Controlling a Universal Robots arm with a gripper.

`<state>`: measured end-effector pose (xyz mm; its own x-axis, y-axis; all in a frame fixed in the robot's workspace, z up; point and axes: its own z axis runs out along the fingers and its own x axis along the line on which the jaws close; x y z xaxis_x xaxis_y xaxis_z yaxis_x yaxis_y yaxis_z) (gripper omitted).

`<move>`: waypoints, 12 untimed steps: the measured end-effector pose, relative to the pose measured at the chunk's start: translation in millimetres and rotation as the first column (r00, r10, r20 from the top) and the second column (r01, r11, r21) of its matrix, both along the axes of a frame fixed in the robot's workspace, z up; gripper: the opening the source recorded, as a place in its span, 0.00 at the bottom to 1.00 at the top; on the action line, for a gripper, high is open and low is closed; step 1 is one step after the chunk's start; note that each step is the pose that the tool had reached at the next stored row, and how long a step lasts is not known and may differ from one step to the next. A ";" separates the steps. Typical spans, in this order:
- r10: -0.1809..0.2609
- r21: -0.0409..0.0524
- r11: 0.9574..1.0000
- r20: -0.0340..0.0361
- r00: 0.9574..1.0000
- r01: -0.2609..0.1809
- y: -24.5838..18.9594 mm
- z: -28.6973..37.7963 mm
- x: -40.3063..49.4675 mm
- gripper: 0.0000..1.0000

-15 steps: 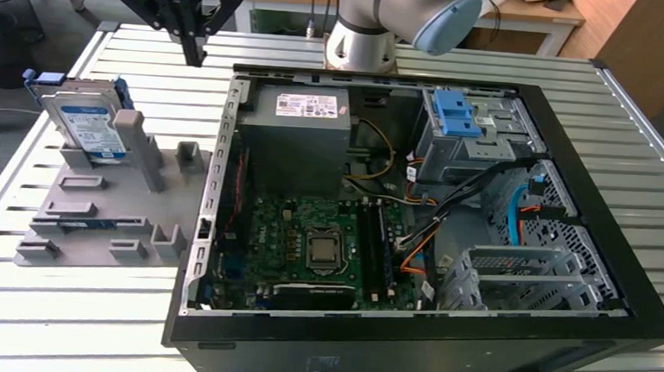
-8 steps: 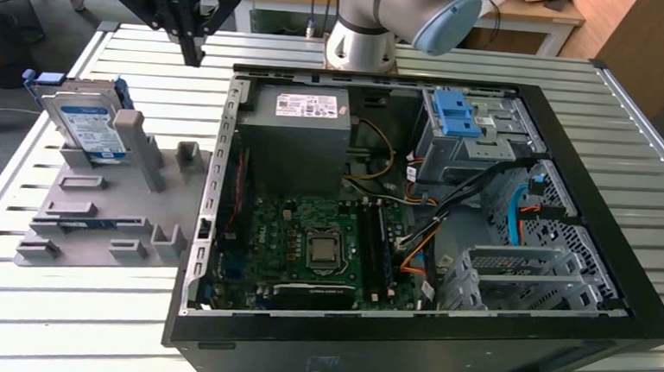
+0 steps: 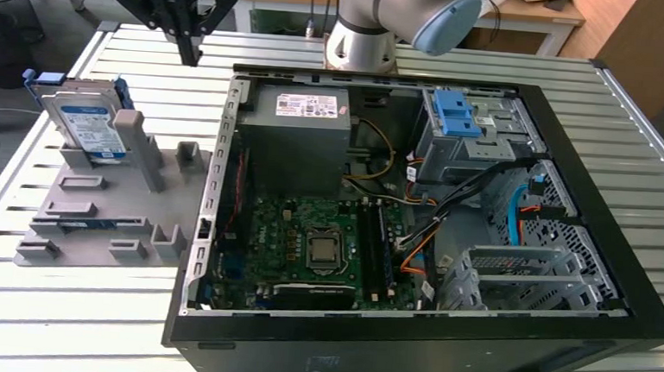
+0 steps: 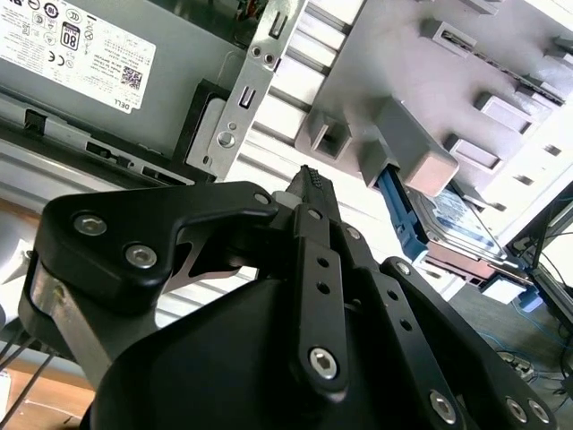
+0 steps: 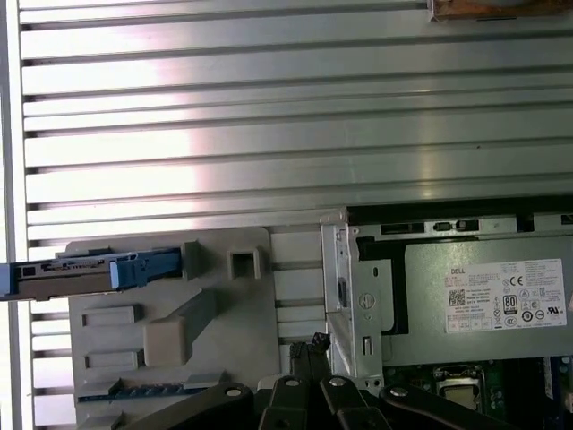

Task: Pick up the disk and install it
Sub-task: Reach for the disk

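**Claw closed and empty; disk waiting in holder**

Claw (image 3: 188,53) is closed, tips together, gripping nothing. It hangs above the bench (image 3: 70,330), over the strip between the holder (image 3: 111,216) and the case (image 3: 333,363). Both wrist views show the same tips meeting in a narrow point (image 4: 310,179) (image 5: 315,342).

The disk (image 3: 87,123) stands on edge in the holder at the exterior view's left, well apart from the claw and not yet touched. The first wrist view shows it edge-on (image 5: 76,276). The second wrist view shows its labelled face behind a holder post (image 4: 461,219).

**Step in hand: reach and grasp (judgement)**
- Spread the claw before it comes level with the disk.
- Line the fingers up across the thin dimension, on the flat faces.
- Keep clear of the holder posts on either side.
- Lift straight out along the slot to avoid binding.

**Materials and shapes**
- Disk: flat, rectangular, silver metal with a white and blue label. It is likely smooth, so it needs a firm, square grip.
- Carrier (image 5: 148,265): blue plastic frame round the disk edges, probably slightly flexible.
- Holder: matt grey plastic plate with blocky posts and slots.
- Bench: ribbed aluminium slats, reflective.
- Case: black sheet-metal shell, open on top, with a grey power supply (image 3: 301,124) and a grey metal cage (image 3: 473,134) with a blue latch.
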<state>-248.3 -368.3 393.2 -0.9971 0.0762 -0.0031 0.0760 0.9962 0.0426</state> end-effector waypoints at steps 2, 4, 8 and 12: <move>0.000 0.000 1.000 0.000 1.000 0.000 0.5 -0.1 -1.0 0.11; 0.000 0.000 1.000 0.000 1.000 0.000 0.8 -0.2 -2.1 0.11; 0.000 0.000 1.000 0.000 1.000 0.000 1.3 -0.4 -4.2 0.11; 0.000 0.000 1.000 0.000 1.000 0.000 1.7 -0.5 -6.0 0.11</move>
